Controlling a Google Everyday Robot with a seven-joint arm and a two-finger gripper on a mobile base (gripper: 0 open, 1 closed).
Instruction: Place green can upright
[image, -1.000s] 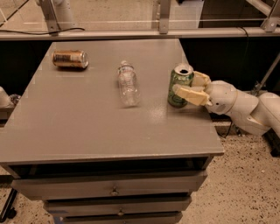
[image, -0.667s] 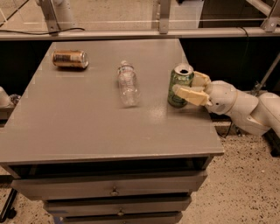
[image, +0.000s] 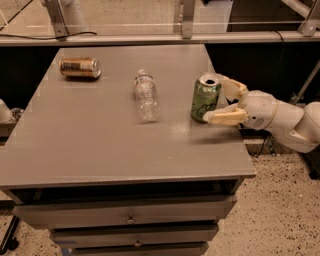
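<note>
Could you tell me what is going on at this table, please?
The robot's arm reaches in from the right, and its gripper is at the green can. The can stands upright on the grey table, near its right edge. The gripper is open and is not gripping the can. A clear plastic bottle lies on its side in the middle of the table. A gold-brown can lies on its side at the far left. The gripper touches neither of them.
</note>
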